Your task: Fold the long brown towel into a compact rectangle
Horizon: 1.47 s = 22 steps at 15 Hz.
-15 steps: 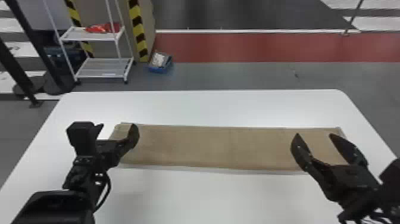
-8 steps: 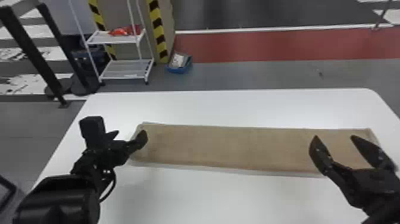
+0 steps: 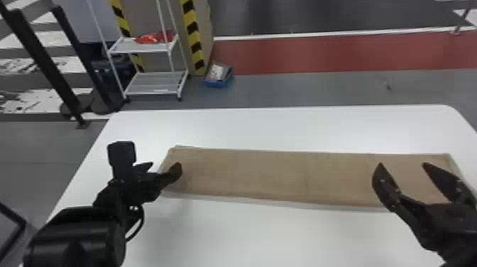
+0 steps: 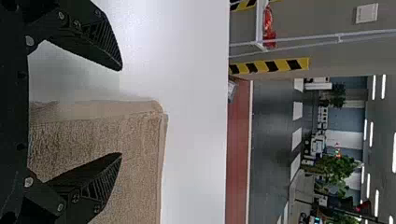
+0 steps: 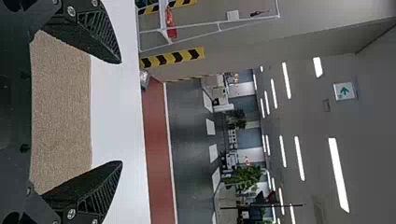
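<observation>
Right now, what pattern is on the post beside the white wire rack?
Yellow and black diagonal stripes; best in the head view.

Past the white tabletop (image 3: 248,127), grey floor (image 3: 301,88) meets a red strip (image 3: 319,53). A white rack (image 3: 152,93) stands near yellow-black tape (image 3: 193,37) and a blue bin (image 3: 216,84). Farther off are a plant (image 5: 247,177), lit ceiling lights (image 5: 338,175) and a green-arrow sign (image 5: 344,91).

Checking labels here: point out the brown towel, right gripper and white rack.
Brown towel (image 3: 269,174): head view, middle of its top.
Right gripper (image 5: 122,112): right wrist view, midway between fingertips.
White rack (image 3: 152,83): head view, lower shelf.
</observation>
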Available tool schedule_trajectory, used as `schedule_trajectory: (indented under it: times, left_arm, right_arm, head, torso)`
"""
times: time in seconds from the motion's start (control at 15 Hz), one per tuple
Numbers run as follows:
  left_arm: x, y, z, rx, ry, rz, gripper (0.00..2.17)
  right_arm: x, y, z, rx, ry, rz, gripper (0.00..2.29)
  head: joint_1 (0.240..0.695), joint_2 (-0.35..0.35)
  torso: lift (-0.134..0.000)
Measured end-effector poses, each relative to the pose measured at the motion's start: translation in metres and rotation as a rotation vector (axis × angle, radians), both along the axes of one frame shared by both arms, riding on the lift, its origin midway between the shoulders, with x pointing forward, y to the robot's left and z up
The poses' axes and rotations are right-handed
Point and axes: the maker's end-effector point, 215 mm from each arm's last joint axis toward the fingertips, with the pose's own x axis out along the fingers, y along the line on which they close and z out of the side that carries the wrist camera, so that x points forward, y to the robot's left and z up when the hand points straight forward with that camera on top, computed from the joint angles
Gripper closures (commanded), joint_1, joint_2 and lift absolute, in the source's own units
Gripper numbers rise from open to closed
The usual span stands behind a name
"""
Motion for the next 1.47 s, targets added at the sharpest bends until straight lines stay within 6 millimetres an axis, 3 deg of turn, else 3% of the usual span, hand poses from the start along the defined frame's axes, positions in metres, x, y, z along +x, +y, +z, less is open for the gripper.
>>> schedule_trajectory:
  times: [0.13,0.27,0.4,0.47,0.67,0.93,1.07,1.27,1.33,1.47]
  left_arm:
    - [-0.004,-0.003,-0.008,0.001,0.033,-0.011,0.40]
    - [-0.009,-0.007,-0.017,-0.009,0.070,-0.024,1.07]
    - [-0.012,-0.011,-0.021,-0.016,0.089,-0.040,1.94]
    - [-0.013,-0.012,-0.021,-0.015,0.090,-0.043,2.14]
    - [-0.014,-0.018,-0.008,-0.010,0.063,-0.044,2.14]
    - [-0.017,-0.027,0.024,-0.006,0.028,-0.032,2.14]
    - [-0.019,-0.042,0.039,-0.002,0.034,-0.025,2.14]
    - [-0.018,-0.096,0.061,0.033,0.038,-0.048,2.14]
    - [-0.016,-0.118,0.070,0.050,0.027,-0.059,2.14]
    - [-0.012,-0.179,0.086,0.037,0.001,-0.115,2.14]
  right_arm:
    - [-0.001,0.001,0.000,-0.002,0.000,0.004,0.12]
    - [-0.003,0.002,0.002,-0.003,-0.002,0.009,0.12]
    - [-0.004,0.003,0.003,-0.003,-0.003,0.010,0.12]
    - [-0.004,0.002,0.003,-0.004,-0.003,0.010,0.12]
    - [-0.004,0.002,0.005,-0.001,-0.005,0.011,0.12]
    - [-0.002,0.001,0.003,0.001,-0.003,0.011,0.12]
    - [0.000,0.000,0.002,0.004,-0.002,0.011,0.12]
    - [0.003,-0.003,-0.001,0.010,0.002,-0.001,0.12]
    - [0.004,-0.007,-0.001,0.009,0.002,-0.013,0.12]
    - [0.008,-0.020,-0.002,0.004,-0.001,-0.060,0.12]
  head:
    - [0.695,0.120]
    - [0.695,0.119]
    - [0.695,0.116]
    - [0.695,0.114]
    - [0.695,0.107]
    - [0.695,0.095]
    - [0.695,0.083]
    - [0.695,0.035]
    - [0.695,-0.014]
    - [0.695,-0.084]
  torso:
    - [-0.117]
    - [-0.117]
    - [-0.117]
    - [-0.117]
    - [-0.117]
    - [-0.117]
    - [-0.117]
    - [-0.117]
    - [-0.117]
    - [-0.117]
